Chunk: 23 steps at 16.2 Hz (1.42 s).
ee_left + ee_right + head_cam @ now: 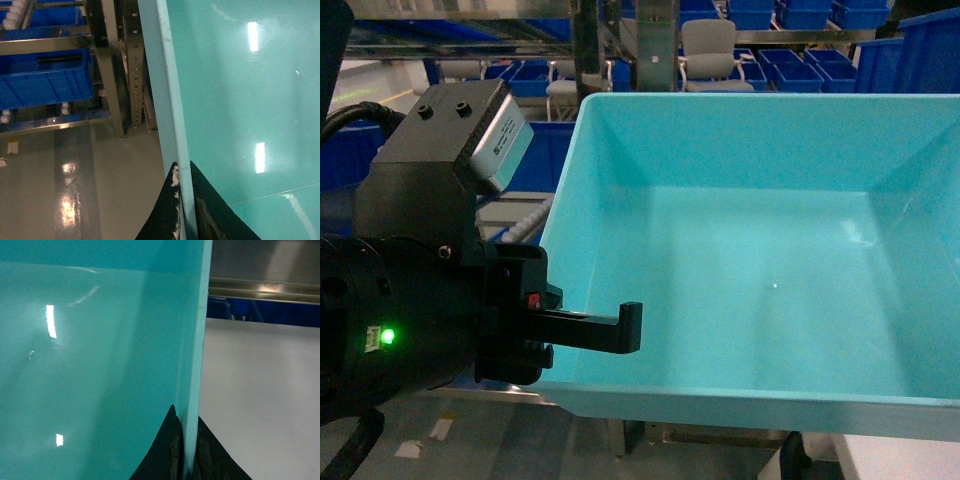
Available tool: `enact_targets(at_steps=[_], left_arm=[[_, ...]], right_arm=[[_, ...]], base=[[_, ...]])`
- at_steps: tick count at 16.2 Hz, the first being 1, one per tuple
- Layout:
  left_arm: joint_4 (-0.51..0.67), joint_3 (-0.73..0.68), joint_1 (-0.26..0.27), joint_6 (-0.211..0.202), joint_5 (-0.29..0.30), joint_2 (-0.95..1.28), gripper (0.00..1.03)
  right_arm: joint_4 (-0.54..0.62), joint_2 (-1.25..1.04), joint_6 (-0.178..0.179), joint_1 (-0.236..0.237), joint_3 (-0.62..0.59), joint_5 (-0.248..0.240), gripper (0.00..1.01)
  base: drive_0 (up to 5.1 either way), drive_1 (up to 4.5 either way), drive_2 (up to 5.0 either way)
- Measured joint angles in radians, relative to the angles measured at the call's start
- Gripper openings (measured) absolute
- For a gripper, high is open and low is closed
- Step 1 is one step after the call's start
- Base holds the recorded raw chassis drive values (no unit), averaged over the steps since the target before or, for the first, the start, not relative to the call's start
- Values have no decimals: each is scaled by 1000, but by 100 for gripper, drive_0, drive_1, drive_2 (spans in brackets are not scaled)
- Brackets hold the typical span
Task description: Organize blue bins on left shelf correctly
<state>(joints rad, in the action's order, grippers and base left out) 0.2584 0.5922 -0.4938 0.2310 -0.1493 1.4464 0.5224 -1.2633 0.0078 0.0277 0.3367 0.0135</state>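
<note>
We carry the glossy turquoise plastic tub (760, 250) aloft, w/ left gripper (184, 200) and right gripper (186, 445) clamped on opposite rims; keep both level approaching the steel rack (112, 65).

Right gripper (186, 460) clamps turquoise bin (90, 365) wall, one finger each side; grey surface (260, 390) beyond the rim.

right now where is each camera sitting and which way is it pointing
Head: on the robot, looking forward and down into the turquoise bin; left gripper on its left wall, blue bins behind.
Left wrist: on the left arm, looking along the bin's left wall to the floor and steel shelf; fingers clamp the wall.
Right wrist: on the right arm, looking along the right wall; right gripper clamps it.
All share the bin.
</note>
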Motion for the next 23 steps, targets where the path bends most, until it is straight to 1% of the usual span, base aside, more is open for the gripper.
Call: enact_targets(at_steps=[23], left_arm=[[-1, -2, 0, 0, 0, 0, 2]], right_arm=[[0, 0, 0, 2, 0, -1, 2]], base=[[-492, 245, 245]])
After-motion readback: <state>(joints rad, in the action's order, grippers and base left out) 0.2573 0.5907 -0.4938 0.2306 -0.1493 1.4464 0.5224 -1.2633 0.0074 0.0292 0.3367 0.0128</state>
